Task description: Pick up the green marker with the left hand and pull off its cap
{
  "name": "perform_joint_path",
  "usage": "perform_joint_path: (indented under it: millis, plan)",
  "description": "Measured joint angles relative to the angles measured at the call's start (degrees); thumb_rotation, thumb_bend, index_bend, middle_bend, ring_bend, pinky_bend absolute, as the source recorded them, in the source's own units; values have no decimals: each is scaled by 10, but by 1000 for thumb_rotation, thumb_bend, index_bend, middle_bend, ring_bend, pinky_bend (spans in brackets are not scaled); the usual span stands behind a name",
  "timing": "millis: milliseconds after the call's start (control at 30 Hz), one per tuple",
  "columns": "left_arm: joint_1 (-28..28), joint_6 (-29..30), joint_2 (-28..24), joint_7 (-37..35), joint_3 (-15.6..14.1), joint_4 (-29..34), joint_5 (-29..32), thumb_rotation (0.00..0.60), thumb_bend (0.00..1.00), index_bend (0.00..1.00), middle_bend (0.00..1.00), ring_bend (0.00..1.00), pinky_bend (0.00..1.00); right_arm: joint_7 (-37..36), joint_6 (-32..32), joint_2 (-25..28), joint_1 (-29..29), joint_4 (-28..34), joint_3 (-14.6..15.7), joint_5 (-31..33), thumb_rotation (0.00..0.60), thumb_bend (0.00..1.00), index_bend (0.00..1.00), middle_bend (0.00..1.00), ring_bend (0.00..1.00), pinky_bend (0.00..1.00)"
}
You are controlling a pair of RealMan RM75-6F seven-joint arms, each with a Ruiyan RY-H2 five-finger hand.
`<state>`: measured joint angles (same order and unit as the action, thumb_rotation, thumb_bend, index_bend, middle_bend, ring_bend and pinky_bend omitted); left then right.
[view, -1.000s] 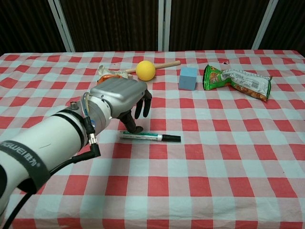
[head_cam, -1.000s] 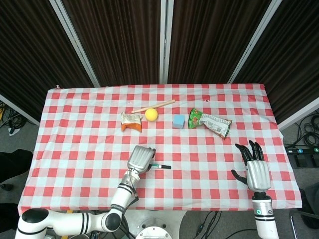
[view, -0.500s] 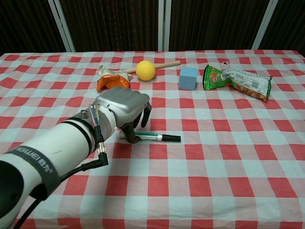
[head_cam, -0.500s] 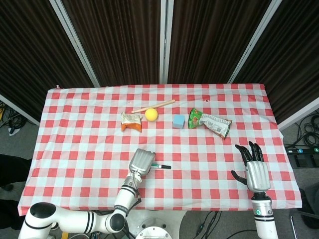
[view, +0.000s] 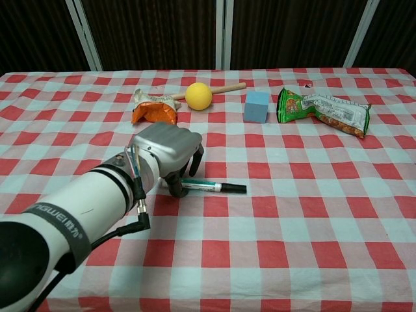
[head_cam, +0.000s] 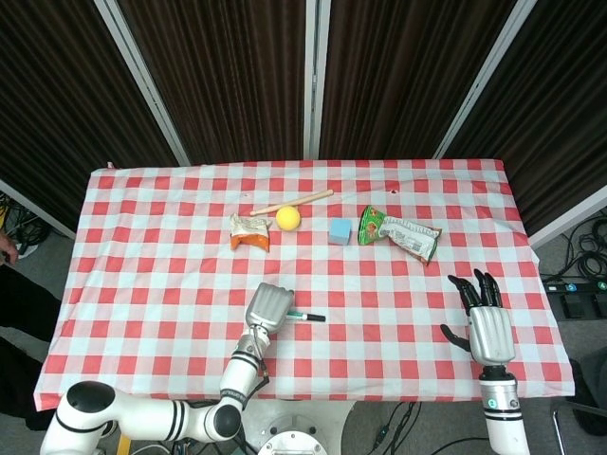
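left hand (view: 168, 151) sits low over the left end of the green marker (view: 211, 187), fingers (view: 194, 160) curled down around the barrel end with tips at or on the cloth; cannot tell from either view if the marker is actually gripped or just covered. marker lies flat on the red-and-white checked table (view: 312, 214), near the front edge and a bit left of centre, roughly parallel to that edge, black cap (view: 234, 188) pointing toward the robot's right, cap on. in the head view the same hand (head_cam: 268, 308) hides the marker's (head_cam: 307, 317) left part, only the right end and cap stick out. right hand (head_cam: 488, 318) is well apart at the front right of the table, palm down, fingers spread, holding nothing; not seen in the chest view. further back across the table, left to right: crumpled orange snack wrapper (view: 153, 109), yellow ball (view: 198, 95) touching or just in front of a wooden stick (view: 226, 87), blue cube (view: 257, 106), green snack bag (view: 323, 111) lying flat. all of these are well apart from both hands. dark curtain panels (head_cam: 228, 76) behind the table.
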<state>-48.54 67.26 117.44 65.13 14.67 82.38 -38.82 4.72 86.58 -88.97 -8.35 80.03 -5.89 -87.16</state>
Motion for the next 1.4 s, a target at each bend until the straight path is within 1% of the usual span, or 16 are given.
perform_joint_path:
  millis: [167,433,667,800,1000,1067,1167,1233,1400]
  plan:
    - [-6,4,1,-1,-3,-1,7,600,261,499,521,931,875,-1,-1,-1,-1,-2,0,2,600,26,161,232,0,0]
    - [-13,10,4,-1,-8,-4,13,600,308,529,548,935,879,-2,0,-2,0,-4,1,4,600,26,161,232,0,0]
    - [-17,11,5,-3,-10,-9,19,600,316,549,564,941,882,-4,-1,-2,0,-5,1,5,600,26,161,232,0,0]
    - [-18,14,2,-11,-10,-5,11,600,333,568,581,945,887,-4,-1,-2,-1,-6,1,5,600,26,161,233,0,0]
    - [-18,26,-12,-30,-7,24,-20,600,364,586,599,948,893,3,-7,-1,-7,-2,1,3,600,26,161,240,0,0]
    - [-19,29,-18,-35,-4,35,-24,600,364,586,601,949,893,9,-13,0,-12,3,0,1,600,26,191,253,16,0]
    - [-22,26,-27,-41,3,45,-25,600,364,586,601,950,893,17,-30,1,-25,11,-4,1,600,26,287,302,101,10]
    - [-28,22,-29,-40,7,48,-24,600,364,586,602,951,894,23,-48,1,-37,16,-7,3,600,26,309,316,108,21]
    - [-46,18,-26,-43,21,51,-33,600,364,586,602,954,894,65,-105,-12,-94,26,-26,3,600,31,344,343,108,28]
